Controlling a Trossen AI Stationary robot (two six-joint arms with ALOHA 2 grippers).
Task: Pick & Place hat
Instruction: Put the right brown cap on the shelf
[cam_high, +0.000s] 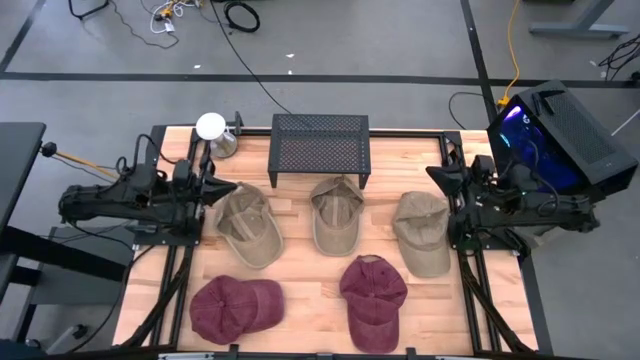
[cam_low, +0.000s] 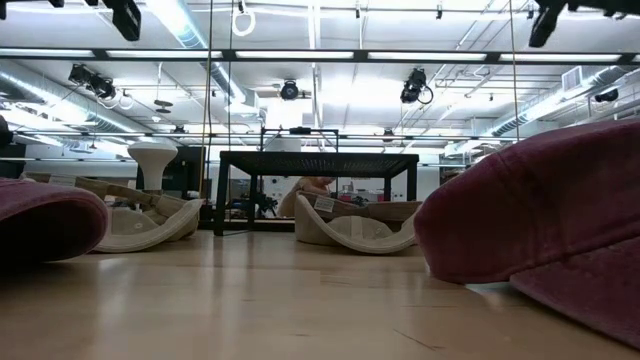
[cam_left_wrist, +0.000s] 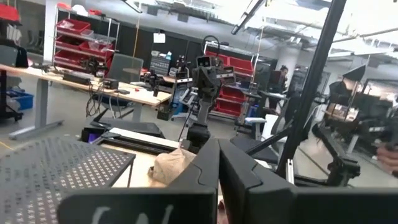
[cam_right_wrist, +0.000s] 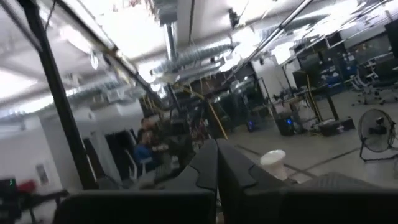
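Hats lie in two rows on the wooden table (cam_high: 300, 300). Back row: three beige caps, the left beige cap (cam_high: 248, 226), the middle beige cap (cam_high: 335, 214) and the right beige cap (cam_high: 421, 232). Front row: two maroon caps, the left maroon cap (cam_high: 236, 308) and the right maroon cap (cam_high: 373, 300), each well apart from the other.

A black perforated metal stand (cam_high: 320, 146) sits at the back edge of the table, just behind the middle beige cap. A white round-topped object (cam_high: 211, 126) stands at the back left corner, beside the stand.

The left gripper (cam_high: 232, 187) is moving over the left side of the table, pointing inward, its tip just beside the left beige cap. Its fingers (cam_left_wrist: 205, 168) are clenched together and grasp nothing.

The right gripper (cam_high: 432, 173) is moving over the right side of the table, pointing inward, near the right beige cap. Its fingers (cam_right_wrist: 208, 165) are likewise clenched together on nothing.

In the low view, the right maroon cap (cam_low: 540, 230) fills the near right and the left maroon cap (cam_low: 45, 220) shows at the near left, with the stand (cam_low: 318, 160) behind them.
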